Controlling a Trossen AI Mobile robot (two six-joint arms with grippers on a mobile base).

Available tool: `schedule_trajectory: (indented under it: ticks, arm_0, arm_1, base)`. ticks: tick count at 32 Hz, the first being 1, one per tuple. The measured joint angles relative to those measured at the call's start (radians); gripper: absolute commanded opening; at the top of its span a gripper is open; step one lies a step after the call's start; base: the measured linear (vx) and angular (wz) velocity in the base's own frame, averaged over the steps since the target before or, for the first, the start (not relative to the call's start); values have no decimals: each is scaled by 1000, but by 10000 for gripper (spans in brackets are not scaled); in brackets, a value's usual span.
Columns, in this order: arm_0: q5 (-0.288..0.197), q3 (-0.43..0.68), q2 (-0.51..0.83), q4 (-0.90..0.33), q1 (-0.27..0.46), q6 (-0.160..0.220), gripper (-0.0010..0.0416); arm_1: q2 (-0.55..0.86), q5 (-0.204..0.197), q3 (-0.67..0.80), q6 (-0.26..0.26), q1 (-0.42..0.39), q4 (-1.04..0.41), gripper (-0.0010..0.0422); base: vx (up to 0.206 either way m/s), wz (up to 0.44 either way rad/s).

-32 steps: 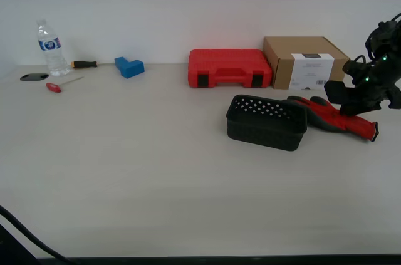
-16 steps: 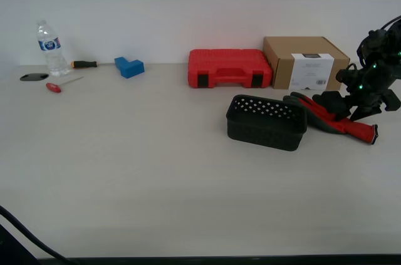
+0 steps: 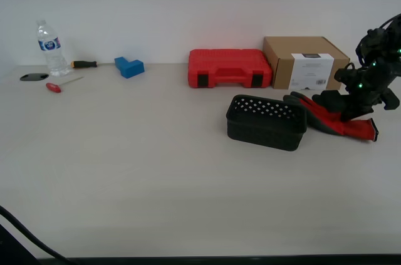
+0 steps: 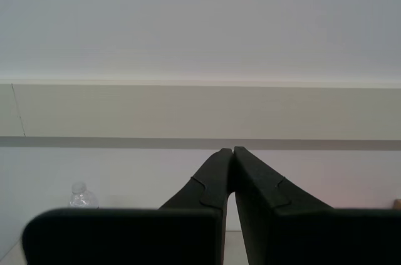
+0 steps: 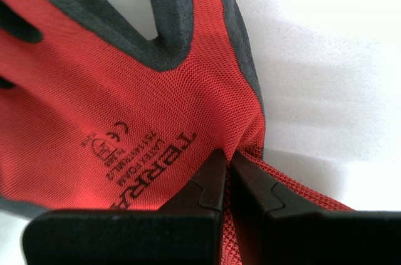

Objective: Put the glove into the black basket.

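Observation:
The red glove (image 3: 322,116) with its dark grey palm lies flat on the table, just to the exterior view's right of the black perforated basket (image 3: 266,124). My first gripper (image 3: 343,113) rests on the glove near its cuff end. In the first wrist view its jaws (image 5: 229,160) are shut and pinch a fold of the glove's red fabric (image 5: 125,102). My second gripper (image 4: 232,152) is shut and empty, raised and pointed at the wall. It does not show in the exterior view.
A red tool case (image 3: 229,67) and a cardboard box (image 3: 305,61) stand behind the basket and glove. At the far left of the exterior view are a water bottle (image 3: 50,49), a blue block (image 3: 129,66) and two screwdrivers (image 3: 61,83).
My first gripper has come down and a little toward the exterior view's left onto the glove. The glove's fabric has bunched and shifted slightly under it.

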Motion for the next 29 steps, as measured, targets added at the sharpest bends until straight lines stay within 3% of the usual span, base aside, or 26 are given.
schedule_trajectory:
  ticks: [5, 10, 19, 21, 24, 29]
  arm_0:
    - [5, 0, -99, -13, 0, 2, -2]
    - [3, -5, -233, -70, 1, 31, -1]
    - [-130, -50, -531, -82, 13, 92, -1]
    - [-169, -92, -587, -113, 35, 113, -1]
    - [-182, -172, -687, -74, 104, 158, -1]
    - [-186, -254, -747, -69, 222, 176, -1]
  arm_1:
    - [0, 0, 0, 0, 0, 0, 0]
    - [0, 0, 0, 0, 0, -2, 0]
    - [0, 0, 0, 0, 0, -6, 0]
    - [0, 0, 0, 0, 0, -8, 0]
    - [0, 0, 0, 0, 0, -7, 0]
    - [0, 0, 0, 0, 0, -8, 0]
  base:
    - [0, 0]
    - [0, 0]
    - [0, 0]
    - [0, 0]
    - [0, 0]
    - [0, 0]
